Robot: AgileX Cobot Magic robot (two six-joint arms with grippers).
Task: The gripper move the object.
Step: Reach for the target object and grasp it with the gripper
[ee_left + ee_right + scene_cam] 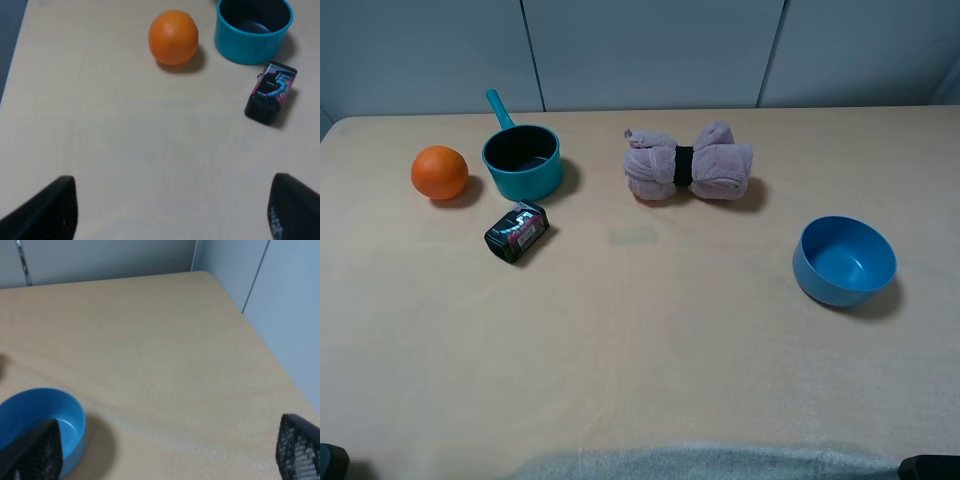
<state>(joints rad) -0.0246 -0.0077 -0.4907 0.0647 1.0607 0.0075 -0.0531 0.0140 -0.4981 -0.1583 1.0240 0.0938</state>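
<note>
Sitting upright on the right side of the pale bench (640, 350), the blue plastic bowl (844, 260) is empty and well apart from everything else. The right fingers (36, 452) stand wide and hold nothing. In the right wrist view one of them overlaps the bowl's near rim (whether it touches, I cannot tell), while the other hangs near the bench's edge. The left fingers (47, 212) are spread wide too and are empty, above bare bench short of the orange (173, 37). At the far left, the orange sits just beside a teal saucepan (523, 160) with a dark inside, its handle pointing to the back. A small black gum pack (517, 231) lies near the saucepan's front, apart from it. A rolled pink towel (688, 165), cinched by a black band, rests at far centre.
</note>
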